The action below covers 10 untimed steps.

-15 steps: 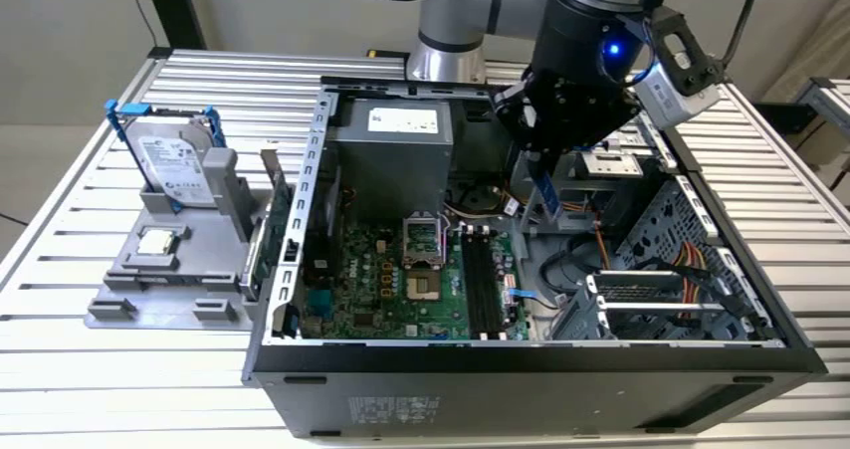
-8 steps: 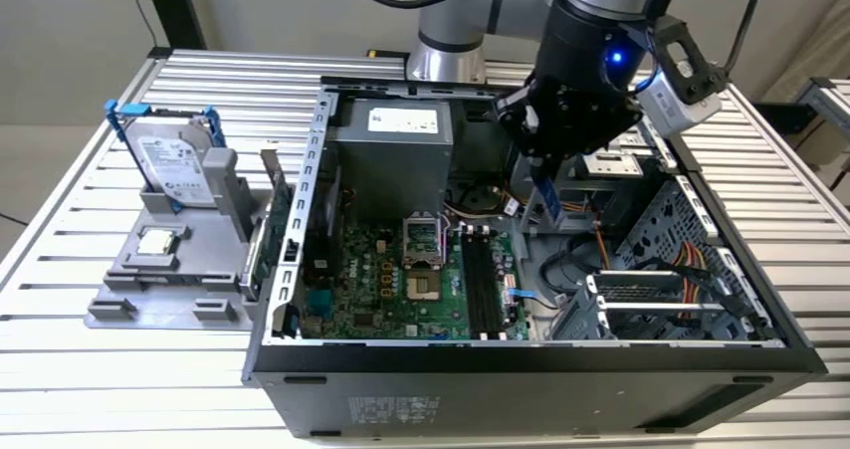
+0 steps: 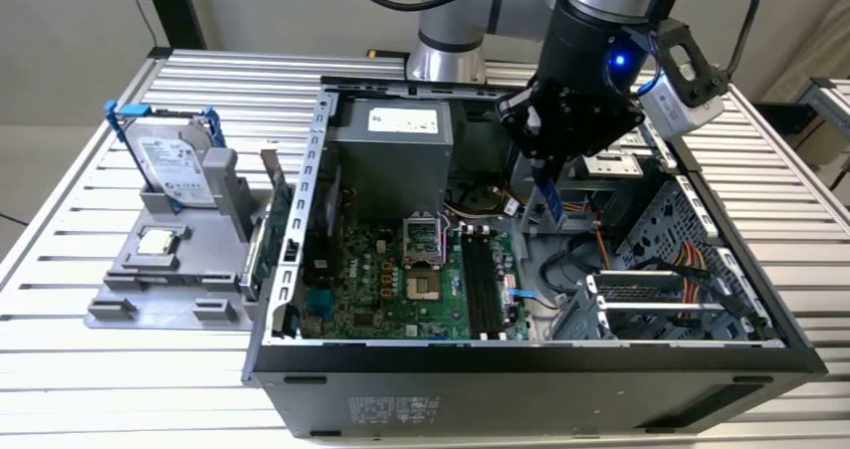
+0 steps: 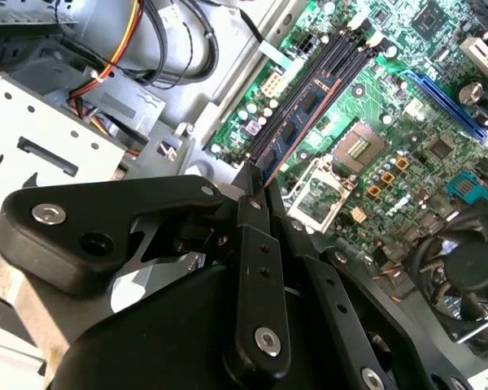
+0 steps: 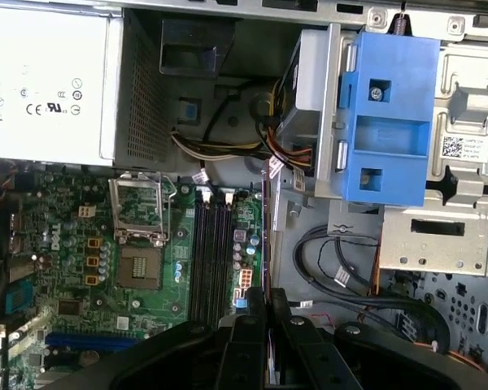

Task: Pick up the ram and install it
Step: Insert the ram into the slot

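No wording can be made out. A white label with small marks [image 5: 41, 81] sits on the power supply, well off from the jaws. A small white sticker [image 5: 464, 148] sits on the metal drive cage, also well apart from them. Far from the jaws, the hard drive's label [image 3: 173, 160] is unreadable.

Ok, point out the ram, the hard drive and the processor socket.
ram [image 3: 542, 202], exterior view, on its blue lower half below the jaws.
hard drive [image 3: 173, 165], exterior view, on its silver face.
processor socket [image 5: 138, 268], first wrist view, on its middle.
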Tool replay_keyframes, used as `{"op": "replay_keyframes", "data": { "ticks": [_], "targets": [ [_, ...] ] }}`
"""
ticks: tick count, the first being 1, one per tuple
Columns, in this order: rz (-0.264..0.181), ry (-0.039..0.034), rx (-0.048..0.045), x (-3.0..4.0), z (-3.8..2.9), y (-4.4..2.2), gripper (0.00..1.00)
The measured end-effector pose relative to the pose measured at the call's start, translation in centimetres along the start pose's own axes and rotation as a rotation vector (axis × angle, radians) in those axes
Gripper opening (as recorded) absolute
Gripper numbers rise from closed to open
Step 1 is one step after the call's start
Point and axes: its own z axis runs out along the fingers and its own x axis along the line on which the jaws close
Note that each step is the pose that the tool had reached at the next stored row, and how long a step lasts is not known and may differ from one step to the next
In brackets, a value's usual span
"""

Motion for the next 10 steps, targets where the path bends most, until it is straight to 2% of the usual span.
{"op": "replay_keyframes", "data": {
  "ticks": [4, 10],
  "targets": [
    [0.018, 0.0002, 0.0001, 0.02, 0.05, -0.32, 0.0],
    [0.063, 0.0002, 0.0011, 0.03, 0.19, -0.43, 0.0]
  ]
}}
